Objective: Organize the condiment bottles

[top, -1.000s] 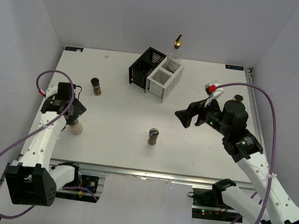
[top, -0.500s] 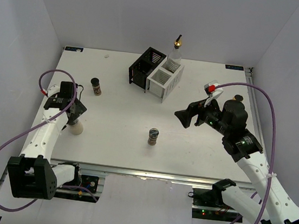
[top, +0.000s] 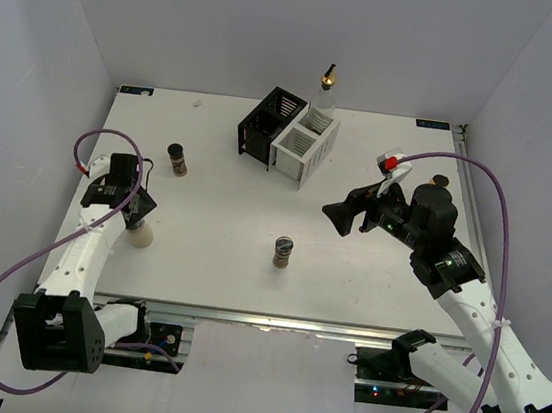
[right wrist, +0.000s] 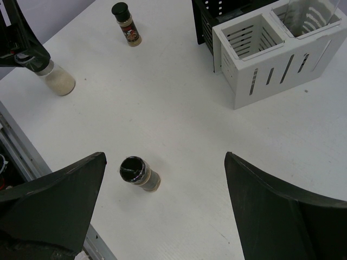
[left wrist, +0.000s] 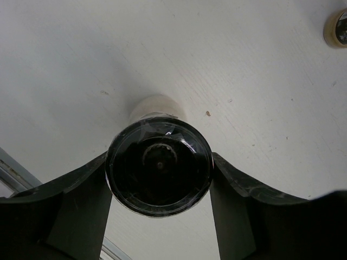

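A cream shaker with a dark lid stands at the table's left. My left gripper is shut on its lid, one finger on each side in the left wrist view. A brown jar stands further back left. Another brown jar stands in the near middle and shows in the right wrist view. A clear bottle with a brass spout stands in the white rack. My right gripper is open and empty, above the table right of the middle jar.
A black slatted rack stands against the white rack's left side at the back centre. A small dark round object lies near the right edge. The right wrist view also shows the shaker and the back-left jar.
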